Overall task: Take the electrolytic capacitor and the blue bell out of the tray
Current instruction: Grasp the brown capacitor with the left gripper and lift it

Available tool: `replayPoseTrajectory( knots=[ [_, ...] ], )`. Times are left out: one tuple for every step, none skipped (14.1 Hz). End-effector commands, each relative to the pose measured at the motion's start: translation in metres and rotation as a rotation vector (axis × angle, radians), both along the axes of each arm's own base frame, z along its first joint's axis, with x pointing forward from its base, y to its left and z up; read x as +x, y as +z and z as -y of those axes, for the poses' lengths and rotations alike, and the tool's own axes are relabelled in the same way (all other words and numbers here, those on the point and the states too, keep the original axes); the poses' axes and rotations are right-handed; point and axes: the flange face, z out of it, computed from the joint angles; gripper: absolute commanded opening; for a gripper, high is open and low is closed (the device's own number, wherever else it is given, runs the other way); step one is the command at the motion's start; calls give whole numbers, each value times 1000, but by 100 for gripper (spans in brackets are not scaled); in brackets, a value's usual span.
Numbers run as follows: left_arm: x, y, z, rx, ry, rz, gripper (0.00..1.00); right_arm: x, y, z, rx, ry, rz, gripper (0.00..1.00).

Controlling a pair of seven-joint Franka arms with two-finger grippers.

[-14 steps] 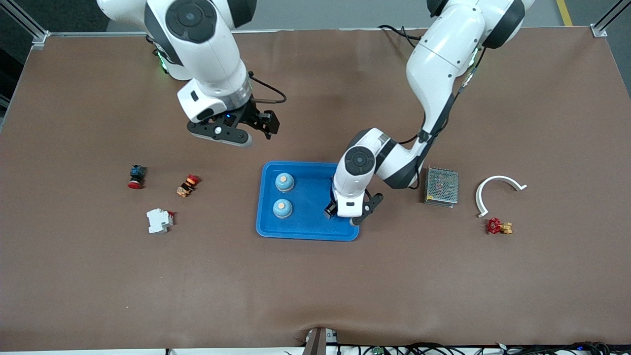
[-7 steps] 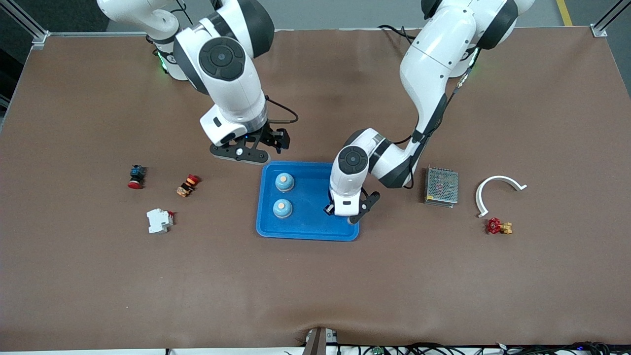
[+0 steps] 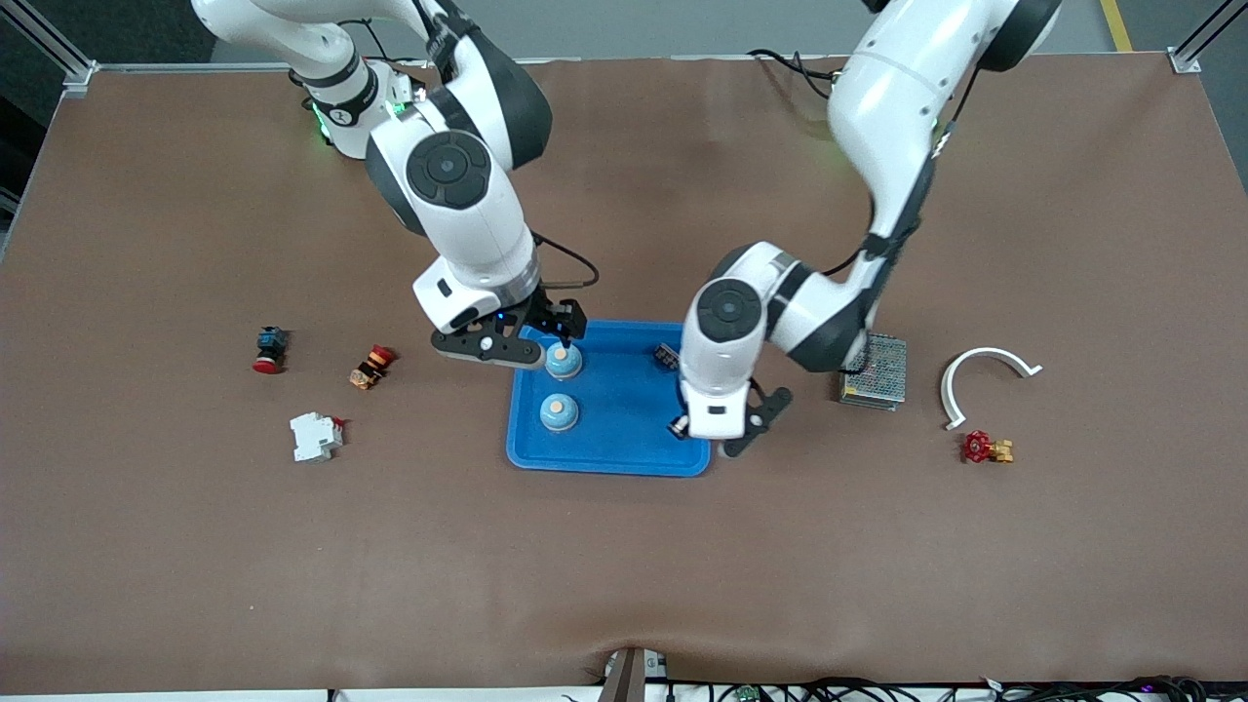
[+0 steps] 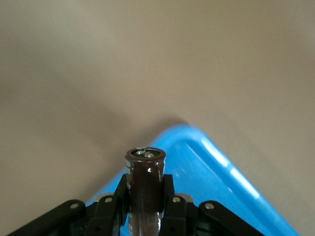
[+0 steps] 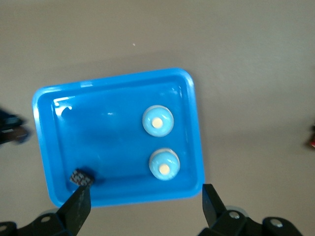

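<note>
We saw that the right gripper (image 3: 551, 341) had come down over the tray (image 3: 612, 455) since half a second earlier, its fingers (image 5: 78, 209) spread and holding nothing, above the two bells (image 3: 563, 360) lying in the tray near mid-worktop. The left gripper (image 3: 726, 429) had shifted from inside the tray to over the tray corner toward the left arm's end, fingers (image 4: 170, 204) pinching the brown capacitor (image 4: 145, 179) upright. A small dark part (image 3: 667, 356) now showed in the tray where that arm had covered it.
</note>
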Motion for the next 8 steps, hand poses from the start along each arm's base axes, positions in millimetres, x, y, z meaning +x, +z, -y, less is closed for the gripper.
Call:
replayPoseTrajectory(
  knots=[
    [9,52,-53,55,-61,-38,0,14,-29,-4,-19,51,43,100],
    [12,64,-77,80,-92,-72,0,19,-42,-3,-41,127,60,100],
    [13,73,-103,101,-133,-112,0,24,-56,0,-51,177,53,100],
    [13,81,-128,111,-171,-135,0,31,-67,5,-45,179,49,100],
    [11,84,-153,120,-198,-157,0,35,-75,9,-42,179,51,100],
    [7,81,-176,125,-230,-182,0,38,-82,12,-47,178,42,100],
    [4,75,-201,131,-258,-209,0,39,-91,13,-54,181,34,100],
    [5,71,-228,133,-272,-230,0,40,-102,14,-61,184,27,100]
  ],
)
